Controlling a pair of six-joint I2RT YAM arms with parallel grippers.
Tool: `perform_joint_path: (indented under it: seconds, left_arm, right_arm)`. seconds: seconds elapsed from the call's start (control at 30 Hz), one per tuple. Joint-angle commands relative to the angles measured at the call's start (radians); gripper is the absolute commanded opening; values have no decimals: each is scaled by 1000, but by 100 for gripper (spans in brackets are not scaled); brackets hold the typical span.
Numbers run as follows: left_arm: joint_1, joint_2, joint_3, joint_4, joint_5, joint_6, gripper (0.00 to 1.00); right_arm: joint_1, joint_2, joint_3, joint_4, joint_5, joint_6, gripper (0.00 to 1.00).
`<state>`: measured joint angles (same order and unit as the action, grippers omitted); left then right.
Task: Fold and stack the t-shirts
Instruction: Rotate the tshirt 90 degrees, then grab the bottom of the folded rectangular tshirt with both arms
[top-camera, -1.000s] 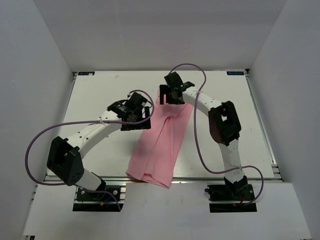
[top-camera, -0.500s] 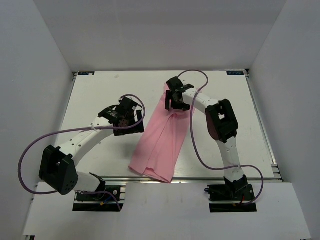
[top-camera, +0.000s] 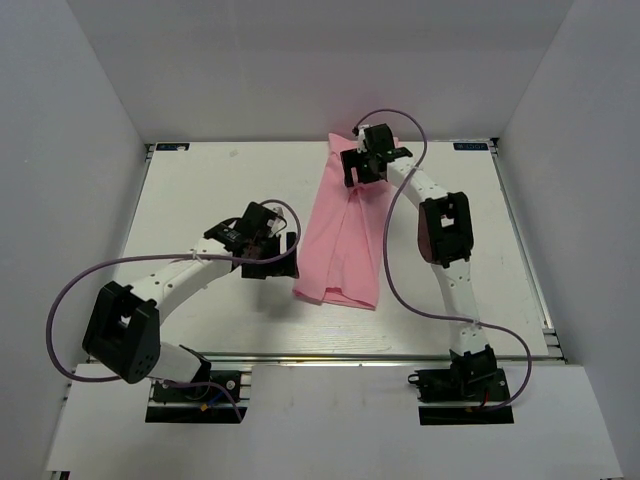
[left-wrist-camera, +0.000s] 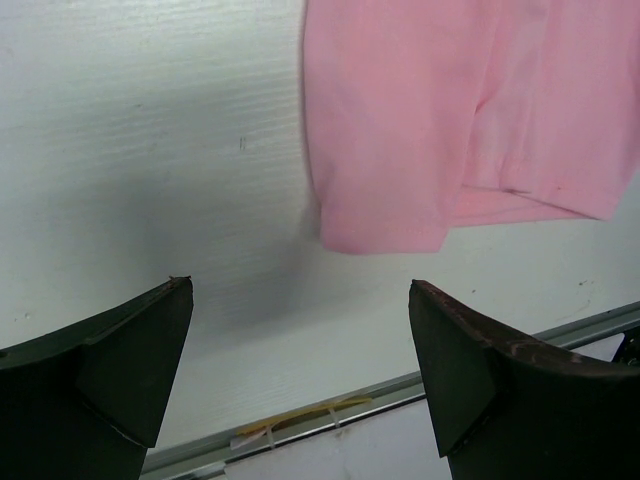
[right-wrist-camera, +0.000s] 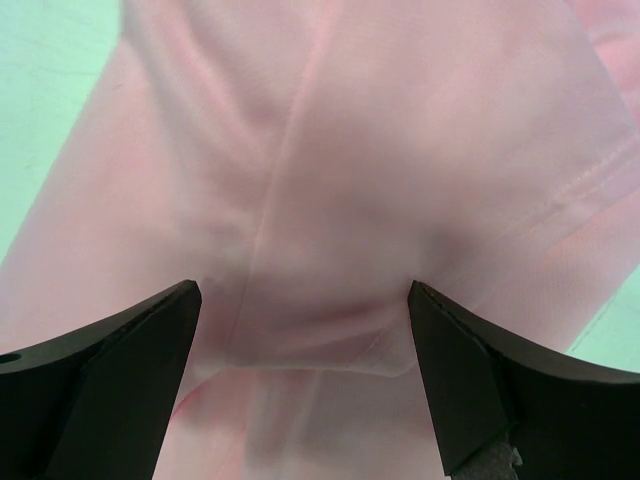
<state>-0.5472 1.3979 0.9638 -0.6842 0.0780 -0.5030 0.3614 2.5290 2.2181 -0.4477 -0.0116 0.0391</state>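
The pink t-shirt (top-camera: 345, 240), which a second ago hung over the near edge of the table (top-camera: 200, 180), now lies wholly on the table, drawn lengthwise toward its far edge. There the right gripper (top-camera: 362, 168) sits over the shirt's far end, jaws spread and clamping nothing. The left gripper (top-camera: 272, 250), equally wide open and empty, has dropped back toward the table's near edge, beside the shirt; the cloth looks ready for a crosswise fold.

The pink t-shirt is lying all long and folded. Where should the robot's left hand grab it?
Probably the near left corner of the pink t-shirt, coming in from its left side. That corner lies flat, with bare table beside it. The open left hand hovers right there, so one finger could likely slide under the edge.
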Motion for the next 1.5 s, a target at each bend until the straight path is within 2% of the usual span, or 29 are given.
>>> perform_joint_path:
  seconds: [0.0, 0.03, 0.1, 0.13, 0.27, 0.33, 0.37, 0.43, 0.5, 0.6, 0.73, 0.9, 1.0, 1.07, 1.1, 1.2, 1.23, 1.3, 1.33, 1.4, 1.43, 1.47]
  left_arm:
    - [3, 0, -2, 87, 25, 30, 99]
    - [3, 10, -2, 103, 25, 31, 99]
    - [3, 33, -2, 124, 16, 41, 99]
    - [3, 44, -2, 141, 16, 52, 99]
    - [3, 91, -11, 192, 49, 64, 99]
    - [3, 104, -11, 201, 49, 75, 99]
    - [3, 104, -22, 213, 58, 75, 99]
    - [3, 104, -31, 227, 69, 89, 99]
    - [-6, 95, -57, 256, 80, 100, 99]
    - [-7, 73, -80, 288, 103, 100, 99]
    - [-7, 88, -118, 330, 134, 100, 99]
    - [-7, 112, -128, 350, 143, 100, 99]
    - [-7, 122, -149, 362, 143, 100, 94]
    - [-7, 133, -160, 371, 152, 100, 86]
    - [-16, 133, -160, 371, 161, 100, 80]
    - [-16, 133, -187, 380, 170, 90, 72]
    - [-16, 133, -203, 391, 180, 80, 65]
    - [-16, 122, -227, 406, 204, 67, 59]
    - [-16, 122, -227, 428, 233, 67, 51]
    - [-16, 122, -252, 448, 252, 55, 45]
    - [-16, 131, -252, 457, 265, 55, 39]
    - [-16, 131, -252, 468, 266, 55, 39]
  right_arm:
    - [30, -169, -26, 69, -111, -95, 90]
    - [25, -241, -114, 81, -125, -91, 90]
    - [31, -344, -178, 90, -130, -55, 90]
    - [33, -417, -284, 95, -131, -47, 90]
    - [34, -636, -547, 89, -140, 114, 90]
    - [36, -795, -725, 102, -145, 152, 90]
    - [39, -840, -909, 144, -145, 224, 90]
    - [39, -994, -1032, 173, -192, 258, 90]
    - [40, -1090, -1234, 242, -246, 324, 90]
    - [53, -1188, -1372, 233, -264, 389, 90]
    - [76, -1245, -1503, 273, -290, 447, 90]
    - [105, -1227, -1601, 354, -333, 533, 90]
    - [122, -1195, -1614, 357, -321, 553, 90]
    - [131, -1164, -1618, 356, -318, 573, 89]
    - [139, -1158, -1621, 356, -318, 576, 88]
    - [149, -1147, -1649, 374, -301, 613, 83]
    - [155, -1159, -1664, 382, -295, 637, 83]
    - [155, -1167, -1683, 385, -278, 657, 79]
    - [156, -1184, -1692, 386, -275, 668, 78]
    - [156, -1191, -1704, 376, -257, 671, 72]
    - [157, -1196, -1704, 374, -252, 671, 68]
    - [157, -1196, -1706, 373, -245, 679, 66]
